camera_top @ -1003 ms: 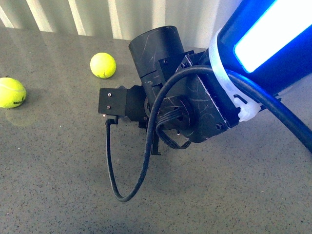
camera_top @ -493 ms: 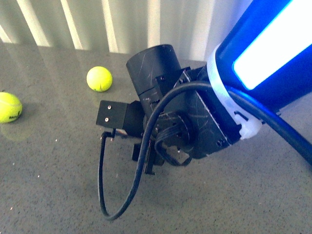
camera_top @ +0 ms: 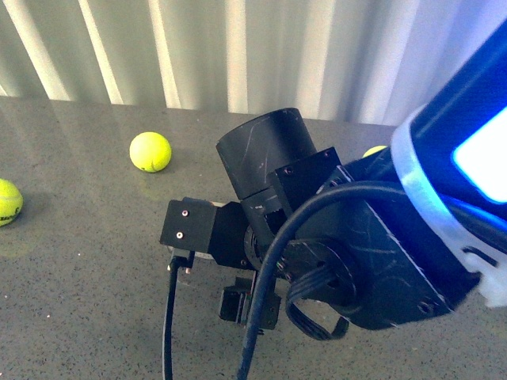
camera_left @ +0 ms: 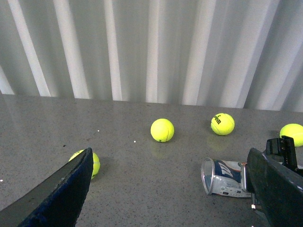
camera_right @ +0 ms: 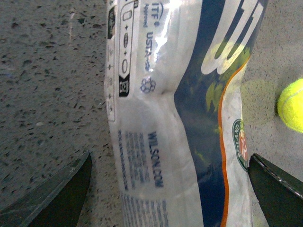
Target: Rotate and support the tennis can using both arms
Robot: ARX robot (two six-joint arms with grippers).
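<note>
**Tennis can flat on the table, both end effectors spread**

Lying on its side on the grey speckled table point(camera_left: 142, 198): clear, wrinkly plastic tennis can point(camera_left: 223, 177) with a blue, white and orange Wilson label. Round open end in plain sight from the left wrist, other end hidden behind a plate of the left end effector point(camera_left: 169, 156). That end effector wide apart, gripping nothing, with the can ahead of it and clear of both plates.

Right end effector point(camera_right: 169, 158) also apart, straddling the can, one dark plate on each side. Bare table visible between one plate and the label; contact at the other plate impossible to tell. Round green-red logo turned toward that second plate.

Four yellow-green tennis balls point(camera_left: 162, 130) loose on the table in the left wrist view, all apart from the can, with a white ribbed wall point(camera_left: 142, 47) behind.

From the front, bulky black right arm point(camera_top: 333, 237) with blue-lit segment and thick dark cable point(camera_top: 261, 301), hiding most of the can.
</note>
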